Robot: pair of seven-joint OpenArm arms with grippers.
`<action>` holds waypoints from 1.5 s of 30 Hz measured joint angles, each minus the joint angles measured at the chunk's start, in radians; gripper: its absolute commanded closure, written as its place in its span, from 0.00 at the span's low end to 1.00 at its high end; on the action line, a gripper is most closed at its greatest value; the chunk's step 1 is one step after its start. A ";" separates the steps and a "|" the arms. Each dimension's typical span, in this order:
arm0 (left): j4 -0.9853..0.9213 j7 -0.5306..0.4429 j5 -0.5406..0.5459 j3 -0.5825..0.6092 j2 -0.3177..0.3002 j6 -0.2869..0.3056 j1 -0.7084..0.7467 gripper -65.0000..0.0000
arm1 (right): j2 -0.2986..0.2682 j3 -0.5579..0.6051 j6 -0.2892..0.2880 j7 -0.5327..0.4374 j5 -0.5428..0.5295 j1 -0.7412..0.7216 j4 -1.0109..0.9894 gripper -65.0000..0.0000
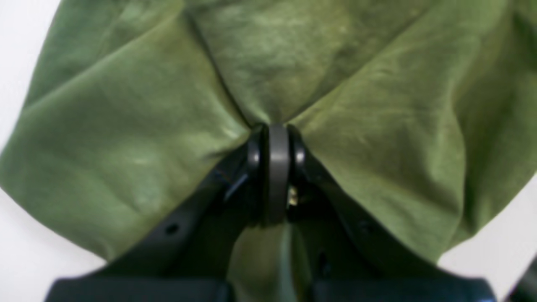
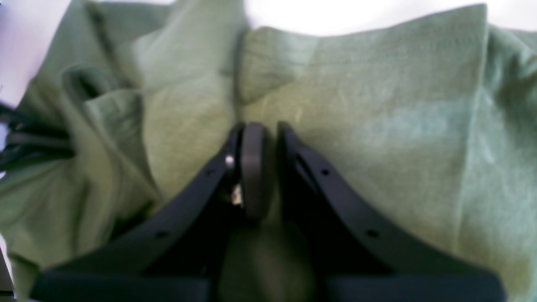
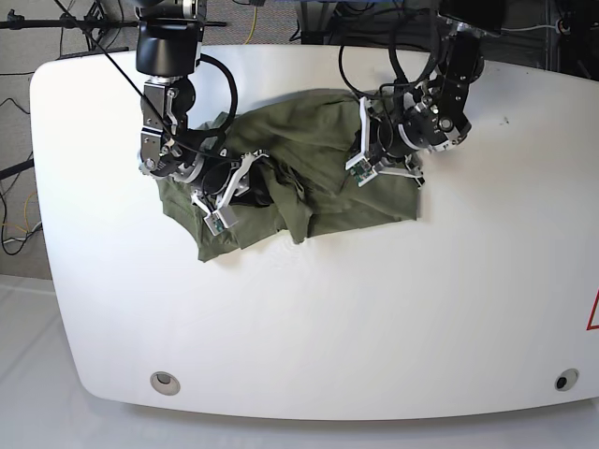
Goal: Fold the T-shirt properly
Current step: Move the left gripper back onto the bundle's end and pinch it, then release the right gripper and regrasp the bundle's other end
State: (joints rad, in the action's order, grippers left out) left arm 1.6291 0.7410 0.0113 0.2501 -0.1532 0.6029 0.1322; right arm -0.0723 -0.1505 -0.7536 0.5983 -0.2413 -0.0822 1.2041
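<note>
The olive-green T-shirt (image 3: 318,201) lies crumpled on the white table (image 3: 374,309), toward its far side. On the right side of the base view, my left gripper (image 3: 352,152) sits at the shirt's upper right part. In its wrist view the left gripper (image 1: 275,126) is shut on a pinch of T-shirt (image 1: 377,126) cloth, with creases fanning out from the tips. My right gripper (image 3: 255,183) presses into the bunched left part. Up close, the right gripper (image 2: 268,126) has its fingers nearly together with T-shirt (image 2: 377,126) fabric between them.
Black cables (image 3: 393,56) loop over the table's far edge behind the left arm. Two round holes (image 3: 165,380) (image 3: 562,380) sit near the front edge. A red mark (image 3: 593,313) shows at the right edge.
</note>
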 measured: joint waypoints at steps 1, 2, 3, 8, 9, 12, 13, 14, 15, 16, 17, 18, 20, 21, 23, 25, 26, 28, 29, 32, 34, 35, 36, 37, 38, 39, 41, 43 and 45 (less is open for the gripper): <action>-0.012 -0.019 0.006 0.000 0.000 0.000 -0.003 1.00 | 0.000 0.000 0.000 0.000 0.000 0.000 0.000 0.89; -0.033 -0.058 0.011 -0.002 0.000 0.000 -0.006 1.00 | 0.000 0.000 0.000 0.000 0.000 0.000 0.000 0.89; -0.044 -0.078 0.014 -0.002 0.000 -0.001 -0.007 1.00 | 0.000 0.000 0.000 0.000 0.000 0.000 0.000 0.89; -0.113 -0.185 0.053 -0.008 -0.001 -0.001 -0.014 1.00 | 0.000 0.000 0.000 0.000 0.000 0.000 0.000 0.89; -0.123 -0.196 0.056 -0.008 -0.001 0.000 -0.017 1.00 | 0.000 0.000 0.001 0.000 0.000 0.000 0.000 0.89; -0.145 -0.217 0.069 -0.008 -0.001 0.000 -0.024 1.00 | -0.006 -0.002 0.000 0.000 -0.002 0.000 0.000 0.88; -0.148 -0.217 0.070 -0.010 0.000 0.000 -0.026 1.00 | -0.007 -0.011 -0.003 0.000 -0.002 -0.001 0.000 0.88; -0.149 -0.216 0.070 -0.017 0.001 0.004 -0.029 1.00 | -0.008 -0.021 -0.005 0.000 -0.002 -0.001 0.000 0.88; -0.151 -0.215 0.070 -0.025 0.003 0.010 -0.030 1.00 | -0.006 -0.040 -0.007 0.004 -0.002 -0.001 0.000 0.88; -0.153 -0.215 0.070 -0.031 0.004 0.013 -0.031 1.00 | -0.006 -0.058 -0.007 0.007 -0.002 0.000 0.000 0.88; -0.154 -0.216 0.072 -0.039 0.006 0.019 -0.031 1.00 | -0.008 -0.072 -0.007 0.007 -0.002 0.000 0.000 0.88; -0.156 -0.215 0.073 -0.045 0.008 0.019 -0.030 1.00 | -0.010 -0.094 -0.007 0.009 -0.001 0.000 0.002 0.88; -0.157 -0.212 0.076 -0.060 0.013 0.026 -0.030 1.00 | -0.014 -0.130 0.003 0.030 0.009 0.000 0.023 0.86; -0.158 -0.209 0.079 -0.065 0.014 0.027 -0.030 1.00 | -0.017 -0.140 0.005 0.040 0.017 0.000 0.034 0.83; -0.160 -0.209 0.086 -0.073 0.012 0.032 -0.030 1.00 | -0.021 -0.167 0.021 0.063 0.045 0.001 0.066 0.76; -0.161 -0.208 0.093 -0.075 0.002 0.038 -0.034 1.00 | -0.022 -0.195 0.032 0.089 0.064 0.003 0.096 0.65; -0.163 -0.208 0.096 -0.076 -0.006 0.045 -0.036 1.00 | -0.023 -0.205 0.034 0.106 0.071 0.002 0.106 0.58; -0.166 -0.207 0.100 -0.080 -0.014 0.051 -0.042 1.00 | -0.023 -0.237 0.033 0.150 0.080 0.002 0.135 0.45; -0.169 -0.204 0.101 -0.082 -0.017 0.053 -0.046 1.00 | -0.022 -0.244 0.029 0.159 0.080 0.002 0.140 0.40; -0.169 -0.200 0.107 -0.082 -0.027 0.053 -0.050 1.00 | -0.014 -0.294 0.022 0.178 0.080 0.003 0.162 0.28; -0.169 -0.201 0.114 -0.082 -0.040 0.053 -0.052 1.00 | -0.014 -0.323 0.025 0.189 0.087 0.005 0.178 0.26; -0.169 -0.200 0.116 -0.082 -0.047 0.053 -0.056 1.00 | -0.014 -0.341 0.025 0.196 0.088 0.006 0.185 0.26; -0.169 -0.197 0.114 -0.082 -0.051 0.053 -0.060 1.00 | -0.018 -0.357 0.028 0.201 0.090 0.009 0.195 0.26; -0.169 -0.191 0.114 -0.083 -0.054 0.053 -0.064 1.00 | -0.020 -0.363 0.043 0.205 0.105 0.010 0.202 0.27; -0.169 -0.184 0.113 -0.083 -0.056 0.053 -0.070 1.00 | -0.023 -0.373 0.048 0.216 0.120 0.013 0.211 0.27; -0.169 -0.179 0.106 -0.084 -0.056 0.053 -0.075 1.00 | -0.026 -0.379 0.051 0.218 0.129 0.014 0.217 0.28; -0.169 -0.175 0.091 -0.085 -0.058 0.052 -0.081 1.00 | -0.028 -0.389 0.051 0.239 0.134 0.023 0.236 0.29; -0.169 -0.167 0.091 -0.087 -0.059 0.051 -0.084 1.00 | -0.027 -0.393 0.051 0.252 0.137 0.035 0.257 0.29; -0.169 -0.168 0.091 -0.087 -0.058 0.049 -0.083 1.00 | -0.026 -0.411 0.047 0.283 0.130 0.042 0.278 0.29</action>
State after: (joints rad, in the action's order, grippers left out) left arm 1.4601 0.5728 0.1020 0.1635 -0.2115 0.6518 0.0490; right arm -0.0986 -0.5613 -0.7067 0.8818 -0.1112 -0.0402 1.4818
